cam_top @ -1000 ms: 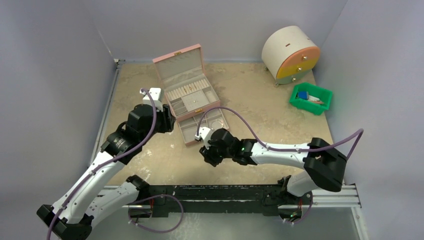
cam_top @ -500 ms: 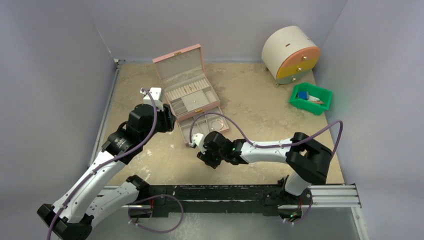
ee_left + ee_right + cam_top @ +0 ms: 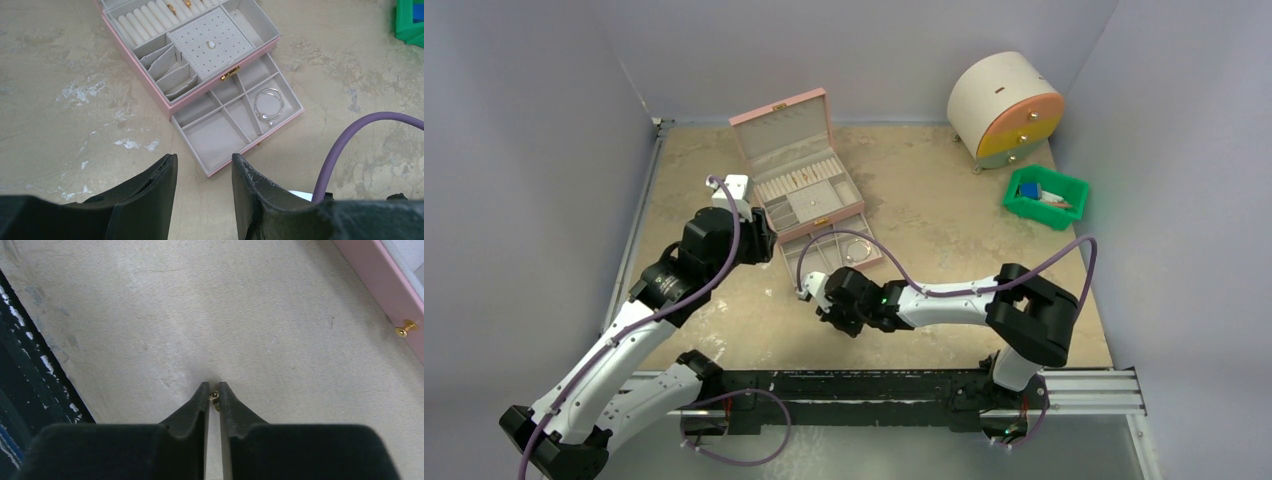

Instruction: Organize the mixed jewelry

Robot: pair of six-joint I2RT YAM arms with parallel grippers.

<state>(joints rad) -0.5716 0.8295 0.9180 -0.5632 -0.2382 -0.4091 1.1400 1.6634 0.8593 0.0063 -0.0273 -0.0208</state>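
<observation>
In the right wrist view a tiny gold stud (image 3: pixel 214 398) sits pinched between the tips of my right gripper (image 3: pixel 214 392), down at the table surface, short of the pink box's pulled-out drawer (image 3: pixel 370 270). My right gripper (image 3: pixel 829 312) is in front of that drawer (image 3: pixel 832 250). The open pink box (image 3: pixel 796 165) holds gold rings (image 3: pixel 171 7) in its ring rolls and one stud (image 3: pixel 211 46) on the dotted pad. A silvery wire bracelet (image 3: pixel 268 103) lies in a drawer compartment. My left gripper (image 3: pixel 204 162) hovers open and holds nothing, left of the box.
A green bin (image 3: pixel 1045 197) with blue items and a round cabinet (image 3: pixel 1006 108) stand at the back right. A purple cable (image 3: pixel 345 145) arcs over the right arm. The drawer's gold knob (image 3: pixel 405 329) sticks out toward me. The black rail (image 3: pixel 30 340) runs along the front.
My right arm has come down to the table and its jaws have closed from open onto the gold stud. The left arm has stayed put.
</observation>
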